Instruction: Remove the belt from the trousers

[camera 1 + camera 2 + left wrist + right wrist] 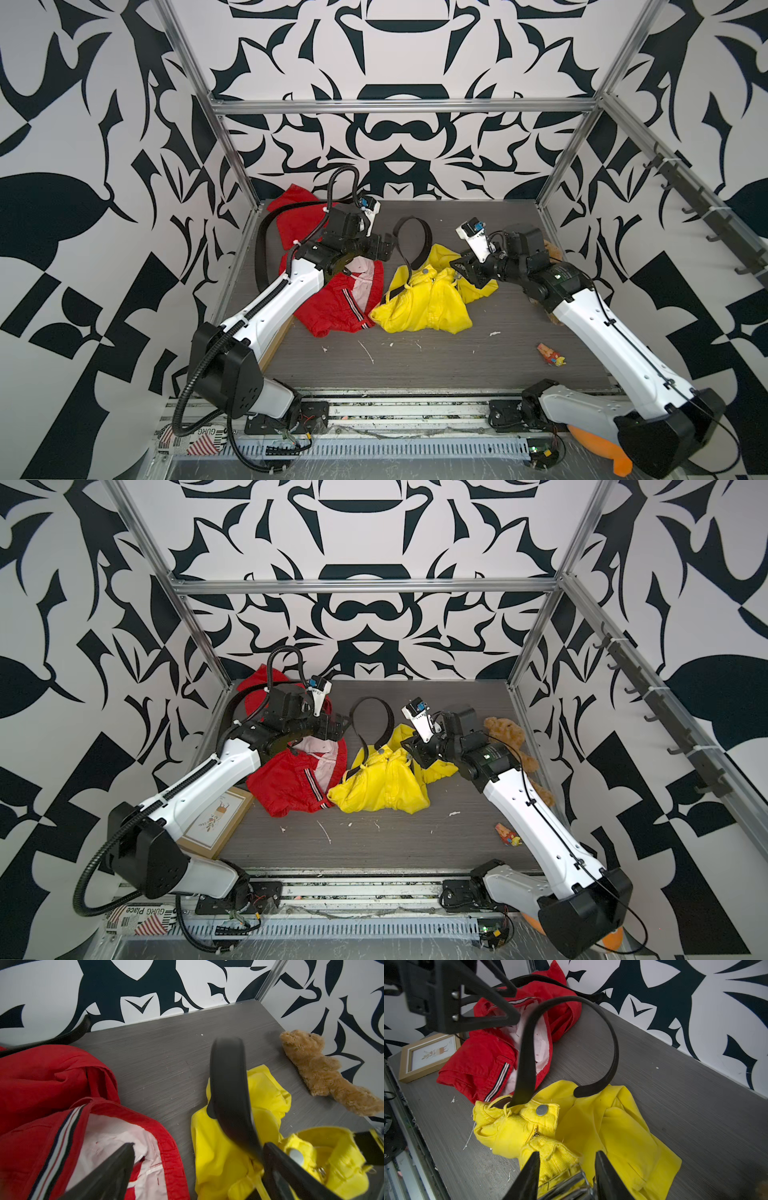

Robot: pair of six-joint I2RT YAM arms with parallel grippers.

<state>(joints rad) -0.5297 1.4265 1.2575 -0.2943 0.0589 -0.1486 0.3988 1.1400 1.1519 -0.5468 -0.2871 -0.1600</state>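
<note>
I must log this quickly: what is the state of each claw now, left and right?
Left claw: open, gripping nothing.
Right claw: closed on the belt buckle.

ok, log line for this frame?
left gripper: open | right gripper: shut on belt buckle | belt: partly threaded in waistband

we see black-and-white patterned walls [395, 62], aluminium frame [399, 109] at the corners, grey wood-grain surface [457, 361], dark hook rail [704, 210] on right wall, even light
</note>
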